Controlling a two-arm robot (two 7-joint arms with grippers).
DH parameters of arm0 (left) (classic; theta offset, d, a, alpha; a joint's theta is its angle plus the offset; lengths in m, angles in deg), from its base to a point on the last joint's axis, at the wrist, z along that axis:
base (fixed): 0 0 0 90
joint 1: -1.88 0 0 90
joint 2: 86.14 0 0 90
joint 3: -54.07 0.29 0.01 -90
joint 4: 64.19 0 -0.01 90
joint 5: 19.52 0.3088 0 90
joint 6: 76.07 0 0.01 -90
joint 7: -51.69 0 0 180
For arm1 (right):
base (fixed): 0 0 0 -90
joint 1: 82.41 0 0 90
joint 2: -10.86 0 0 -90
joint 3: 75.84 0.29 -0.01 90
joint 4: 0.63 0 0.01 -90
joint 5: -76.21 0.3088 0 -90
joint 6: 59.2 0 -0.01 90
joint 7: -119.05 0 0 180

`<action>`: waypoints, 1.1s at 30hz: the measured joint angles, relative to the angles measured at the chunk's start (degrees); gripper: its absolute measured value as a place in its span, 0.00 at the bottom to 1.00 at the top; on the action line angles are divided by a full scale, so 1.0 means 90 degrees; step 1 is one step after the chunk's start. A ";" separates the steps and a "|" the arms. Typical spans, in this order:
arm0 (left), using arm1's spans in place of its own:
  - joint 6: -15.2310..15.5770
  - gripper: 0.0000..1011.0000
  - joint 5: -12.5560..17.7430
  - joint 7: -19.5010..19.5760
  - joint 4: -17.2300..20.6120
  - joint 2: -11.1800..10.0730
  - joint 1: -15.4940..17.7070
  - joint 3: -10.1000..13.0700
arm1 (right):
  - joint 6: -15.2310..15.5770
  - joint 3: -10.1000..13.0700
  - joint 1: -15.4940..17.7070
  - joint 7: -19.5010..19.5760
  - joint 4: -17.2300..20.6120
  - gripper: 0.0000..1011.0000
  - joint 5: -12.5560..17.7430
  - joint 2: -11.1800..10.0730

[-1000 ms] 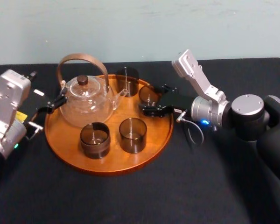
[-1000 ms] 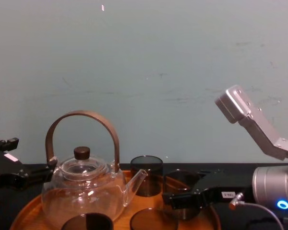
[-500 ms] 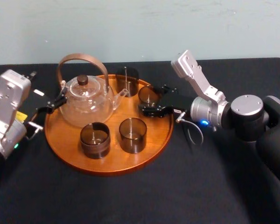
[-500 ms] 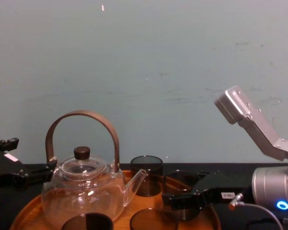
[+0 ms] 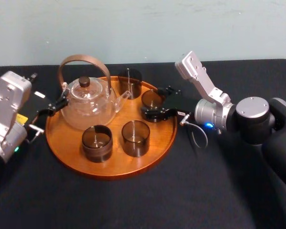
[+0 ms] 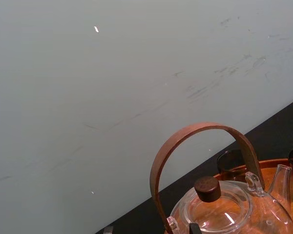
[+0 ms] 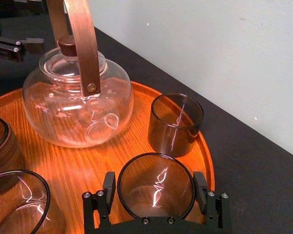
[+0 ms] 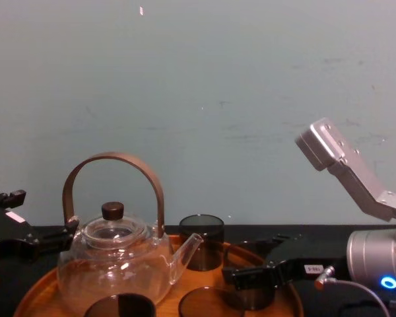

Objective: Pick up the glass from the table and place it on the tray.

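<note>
One smoky, thin-walled glass cup point(image 7: 156, 195) sits between your right claw's open fingers on the round orange-brown wooden tray point(image 7: 78, 161). It is probably light, slippery and breakable, so squeeze its sides gently. Opposite, your left claw point(image 5: 57, 105) idles.

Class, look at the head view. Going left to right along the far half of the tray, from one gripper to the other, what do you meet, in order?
left gripper → teapot → rear glass → glass between the right gripper's open fingers
</note>
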 joint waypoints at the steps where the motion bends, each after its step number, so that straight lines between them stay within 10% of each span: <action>1: 0.0000 1.00 0.0000 0.0000 0.0000 0.0000 0.0000 0.0000 | 0.0000 0.0000 0.0000 -0.0001 0.0001 0.99 0.0000 0.0000; 33: 0.0000 1.00 0.0000 0.0000 0.0000 0.0000 0.0000 0.0000 | 0.0297 0.0136 0.0500 -0.0135 0.0584 0.99 0.0338 -0.0448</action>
